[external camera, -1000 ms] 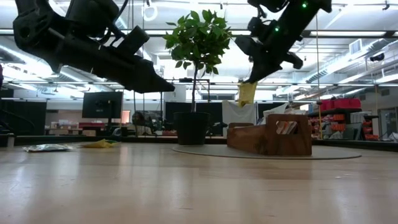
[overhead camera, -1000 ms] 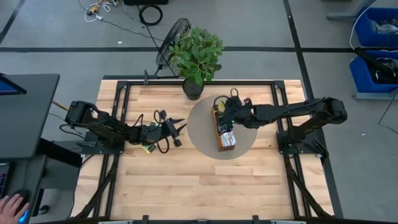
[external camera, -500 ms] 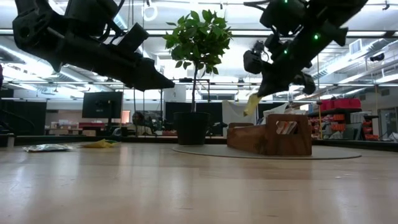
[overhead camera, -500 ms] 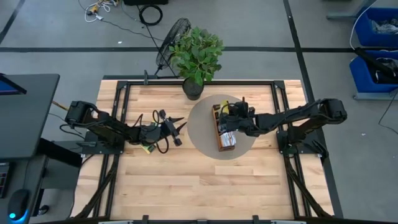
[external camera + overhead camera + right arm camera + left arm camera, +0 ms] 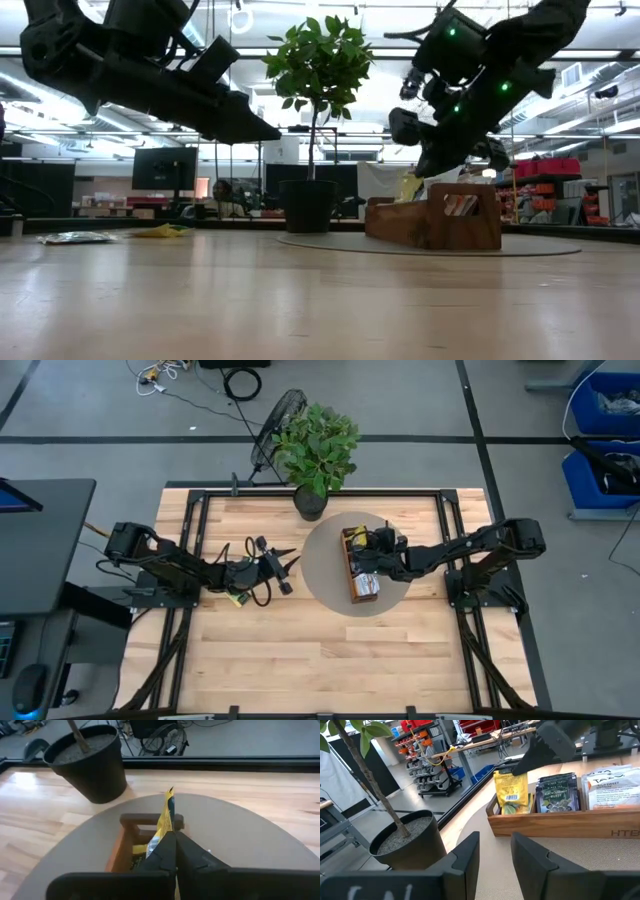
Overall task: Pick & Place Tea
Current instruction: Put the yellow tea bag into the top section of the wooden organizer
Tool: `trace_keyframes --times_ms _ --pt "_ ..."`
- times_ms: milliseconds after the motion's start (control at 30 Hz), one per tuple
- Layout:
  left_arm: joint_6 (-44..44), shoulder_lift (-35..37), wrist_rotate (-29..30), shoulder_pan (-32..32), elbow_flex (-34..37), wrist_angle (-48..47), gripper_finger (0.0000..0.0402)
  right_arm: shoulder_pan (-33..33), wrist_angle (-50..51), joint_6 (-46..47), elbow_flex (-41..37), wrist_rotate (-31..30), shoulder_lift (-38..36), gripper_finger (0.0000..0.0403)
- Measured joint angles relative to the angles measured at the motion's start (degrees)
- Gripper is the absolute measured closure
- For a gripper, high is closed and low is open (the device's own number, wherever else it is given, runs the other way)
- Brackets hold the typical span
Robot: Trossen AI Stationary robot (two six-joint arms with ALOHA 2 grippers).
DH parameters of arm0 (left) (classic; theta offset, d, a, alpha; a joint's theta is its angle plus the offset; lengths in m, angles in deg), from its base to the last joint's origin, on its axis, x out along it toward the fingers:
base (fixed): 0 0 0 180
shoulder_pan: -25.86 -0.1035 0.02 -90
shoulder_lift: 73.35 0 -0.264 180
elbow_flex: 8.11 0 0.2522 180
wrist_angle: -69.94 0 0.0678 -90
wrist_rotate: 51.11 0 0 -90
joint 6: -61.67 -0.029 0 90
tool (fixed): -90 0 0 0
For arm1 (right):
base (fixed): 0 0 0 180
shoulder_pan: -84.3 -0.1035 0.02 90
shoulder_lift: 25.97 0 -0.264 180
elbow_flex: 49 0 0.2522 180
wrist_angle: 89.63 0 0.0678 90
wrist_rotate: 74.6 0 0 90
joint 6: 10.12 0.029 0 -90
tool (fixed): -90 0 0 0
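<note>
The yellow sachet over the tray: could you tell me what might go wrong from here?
The right gripper pinches the yellow sachet by one edge, so it could tilt and catch the wooden tray wall instead of sliding in. That end compartment already holds a yellow packet, so it may jam or stand proud.

The robot has two black arms made of long thin parts joined by round, chunky joints. Black cables loop along the left arm and curl in rings near its wrist. Each arm ends in a hand with two flat black fingers that get thin at the tips: the left hand [image 5: 287, 570] and the right hand [image 5: 372, 555]. Small green lights glow on the right arm. Both arms sit on black metal frames at the sides of the desk [image 5: 300, 660].
</note>
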Motion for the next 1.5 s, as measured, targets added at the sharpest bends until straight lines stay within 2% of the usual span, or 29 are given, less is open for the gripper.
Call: trace_keyframes --times_ms 267,533,767,933,1200,1367,1500 --pt "0.0 0.0 0.0 0.0 0.0 0.0 0.0285 0.1 -3.5 -0.1 0.0 -1.0 3.7 0.0403" --pt "0.0 0.0 0.0 0.0 0.0 -0.1 0.0285 0.8 -5.6 0.2 0.0 1.0 6.3 0.0391" --pt "0.0 0.0 0.0 0.0 0.0 -0.2 0.0285 0.8 -6.2 -0.6 0.0 1.4 6.3 0.0344" --pt "0.0 0.0 0.0 0.0 0.0 -0.2 0.0285 1.0 -9.5 -4.7 0.0 6.7 6.2 0.0289" --pt "0.5 0.0 0.0 0.1 0.0 -1.5 0.0285 0.6 -9.7 -16.2 0.1 4.0 -0.3 0.0204" --pt "3.6 0.0 0.0 0.2 0.0 -9.0 0.0285 0.6 -6.8 -22.6 0.1 5.7 -5.4 0.0178" --pt "13.8 0.8 0.1 0.6 0.0 -19.9 0.0285 0.3 -2.2 -22.9 0.1 7.3 -8.5 0.017"
